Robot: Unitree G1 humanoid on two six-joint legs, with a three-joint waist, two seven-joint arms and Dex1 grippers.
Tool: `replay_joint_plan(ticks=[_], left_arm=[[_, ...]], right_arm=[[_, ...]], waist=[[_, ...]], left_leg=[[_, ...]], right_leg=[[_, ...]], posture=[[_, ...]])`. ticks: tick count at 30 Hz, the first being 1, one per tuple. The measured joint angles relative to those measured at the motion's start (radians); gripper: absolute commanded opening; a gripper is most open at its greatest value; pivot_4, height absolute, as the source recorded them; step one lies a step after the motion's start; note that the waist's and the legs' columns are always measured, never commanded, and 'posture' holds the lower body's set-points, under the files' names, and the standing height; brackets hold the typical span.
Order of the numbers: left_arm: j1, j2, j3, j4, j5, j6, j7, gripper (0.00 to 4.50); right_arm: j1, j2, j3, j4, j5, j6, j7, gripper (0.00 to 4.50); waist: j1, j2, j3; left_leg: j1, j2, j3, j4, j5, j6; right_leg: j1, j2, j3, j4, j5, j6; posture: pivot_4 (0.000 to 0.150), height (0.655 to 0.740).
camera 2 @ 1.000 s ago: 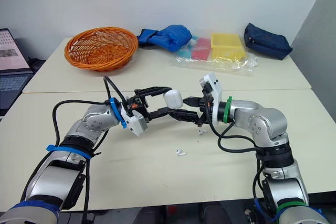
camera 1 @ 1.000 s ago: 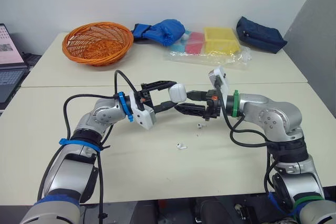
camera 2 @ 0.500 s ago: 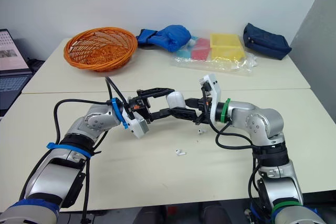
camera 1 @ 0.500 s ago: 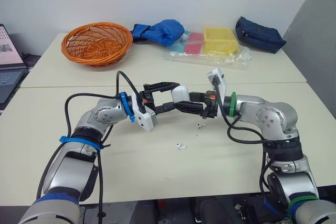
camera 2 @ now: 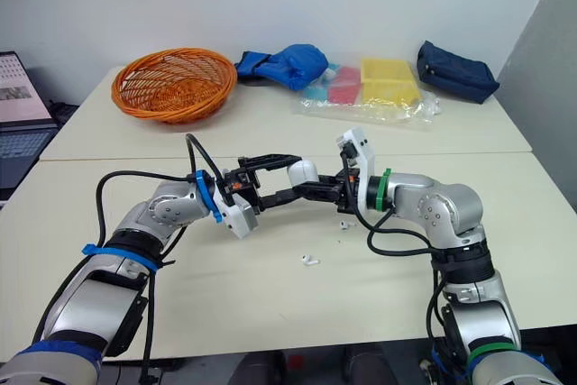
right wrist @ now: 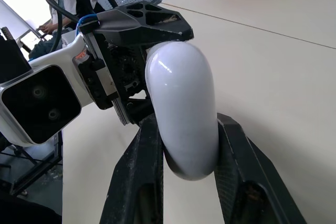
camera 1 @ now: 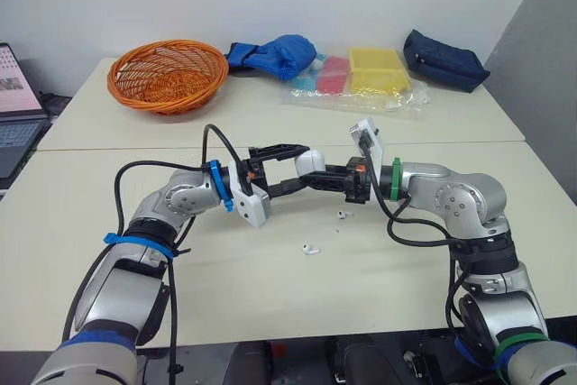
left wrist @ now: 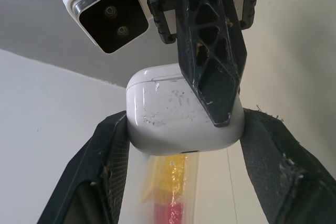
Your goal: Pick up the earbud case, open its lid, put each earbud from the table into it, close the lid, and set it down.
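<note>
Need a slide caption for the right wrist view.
Right claw and left claw both grip the closed white earbud case above the table.

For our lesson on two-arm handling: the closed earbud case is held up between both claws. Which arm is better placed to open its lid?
Probably right. The left claw grips the earbud case by its body, while the right claw straddles the lid end nearest it.

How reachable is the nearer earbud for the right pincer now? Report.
Probably not yet: the right pincer grips the earbud case with the left pincer. The nearer earbud lies uncovered on the table.
</note>
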Motion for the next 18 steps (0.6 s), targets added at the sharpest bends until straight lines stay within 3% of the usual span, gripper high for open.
replay_joint_plan(ticks=[4, 11, 14, 18], left_arm=[[-0.001, 0.011, -0.058, -0.026, -0.141, 0.04, -0.093, 4.49], [-0.008, 0.124, -0.106, -0.134, -0.435, 0.24, -0.416, 4.5], [-0.055, 0.156, -0.104, -0.214, -0.581, 0.601, -0.652, 4.5], [-0.177, 0.192, -0.111, -0.327, -0.629, 1.125, -0.853, 4.5]], right_arm=[[0.0, -0.004, -0.011, 0.008, -0.005, 0.0, -0.011, 0.86], [0.0, -0.021, -0.035, 0.012, -0.033, -0.043, -0.019, 0.86], [-0.001, -0.095, 0.057, 0.012, -0.182, -0.196, -0.007, 0.86], [-0.001, -0.131, 0.207, 0.01, -0.352, -0.357, 0.015, 0.86]], waist=[[-0.001, 0.0, 0.0], [-0.003, 0.0, 0.0], [-0.002, 0.0, 0.0], [-0.007, 0.0, 0.0]], left_leg=[[0.0, 0.0, 0.0, 0.001, 0.0, 0.0], [0.0, 0.001, 0.0, 0.0, 0.0, 0.0], [-0.003, 0.0, -0.001, 0.002, 0.0, 0.0], [-0.005, 0.0, -0.002, 0.002, 0.0, 0.0]], right_leg=[[0.0, 0.0, 0.001, 0.001, -0.002, 0.002], [-0.001, 0.001, 0.001, 0.001, -0.001, 0.0], [-0.003, 0.001, 0.0, 0.001, -0.002, 0.003], [-0.004, 0.003, 0.0, 0.0, -0.003, 0.002]], posture=[[0.15, 0.74], [0.15, 0.74], [0.15, 0.74], [0.15, 0.74]])
